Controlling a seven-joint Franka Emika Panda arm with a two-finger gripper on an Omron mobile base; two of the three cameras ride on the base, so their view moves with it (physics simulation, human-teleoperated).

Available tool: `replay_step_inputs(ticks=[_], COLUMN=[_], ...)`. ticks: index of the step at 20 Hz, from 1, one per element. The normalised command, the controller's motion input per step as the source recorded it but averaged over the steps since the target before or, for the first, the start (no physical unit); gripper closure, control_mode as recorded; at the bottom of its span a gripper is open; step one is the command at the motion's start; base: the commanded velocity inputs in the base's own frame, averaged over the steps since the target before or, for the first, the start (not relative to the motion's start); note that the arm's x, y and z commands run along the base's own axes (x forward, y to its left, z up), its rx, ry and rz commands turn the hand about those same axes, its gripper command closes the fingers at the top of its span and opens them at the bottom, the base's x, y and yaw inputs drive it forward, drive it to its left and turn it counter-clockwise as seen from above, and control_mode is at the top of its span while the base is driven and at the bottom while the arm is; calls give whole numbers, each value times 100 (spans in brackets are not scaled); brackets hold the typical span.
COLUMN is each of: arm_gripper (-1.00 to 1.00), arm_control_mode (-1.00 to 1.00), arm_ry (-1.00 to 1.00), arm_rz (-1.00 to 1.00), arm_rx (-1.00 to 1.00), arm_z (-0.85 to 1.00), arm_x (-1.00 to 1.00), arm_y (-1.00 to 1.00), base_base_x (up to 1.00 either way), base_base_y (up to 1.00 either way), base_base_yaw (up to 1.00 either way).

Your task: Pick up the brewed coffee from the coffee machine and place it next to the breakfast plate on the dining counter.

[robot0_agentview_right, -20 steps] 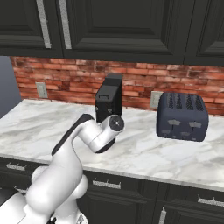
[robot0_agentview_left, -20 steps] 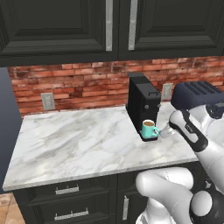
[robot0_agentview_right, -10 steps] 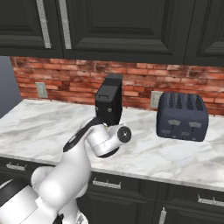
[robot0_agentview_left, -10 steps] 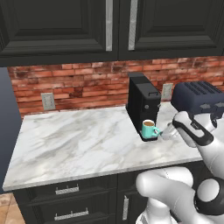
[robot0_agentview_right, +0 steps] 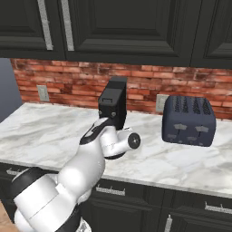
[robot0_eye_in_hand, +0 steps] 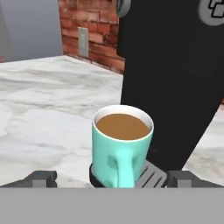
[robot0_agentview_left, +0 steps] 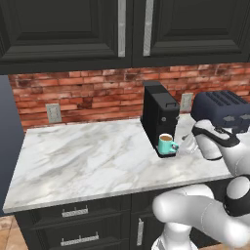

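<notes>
The brewed coffee [robot0_eye_in_hand: 121, 151] sits on the coffee machine [robot0_agentview_left: 158, 116] drip tray, toaster [robot0_agentview_left: 222, 110] beside; the gripper [robot0_eye_in_hand: 112, 178], fingers spread wide, faces its handle.

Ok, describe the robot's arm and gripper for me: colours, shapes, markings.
The arm is glossy white, built of fat rounded segments with dark grey or black bands at the joints and a round grey cap on the wrist. The gripper ends in two small, blocky dark grey fingertips. No cables or lettering are visible.
</notes>
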Motion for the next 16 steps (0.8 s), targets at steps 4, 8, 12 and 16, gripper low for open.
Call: replay_step_inputs(ticks=[4,8,12,16], arm_gripper=[-100,-100,-100,-100], arm_control_mode=[-100,-100,-100,-100], arm_ry=[0,0,0,0], arm_rz=[5,1,3,3], arm_rx=[0,0,0,0], arm_z=[-15,-17,-30,-31], arm_x=[42,35,22,21], arm_y=[0,0,0,0], base_base_x=[0,0,0,0], base_base_y=[0,0,0,0], base_base_yaw=[0,0,0,0])
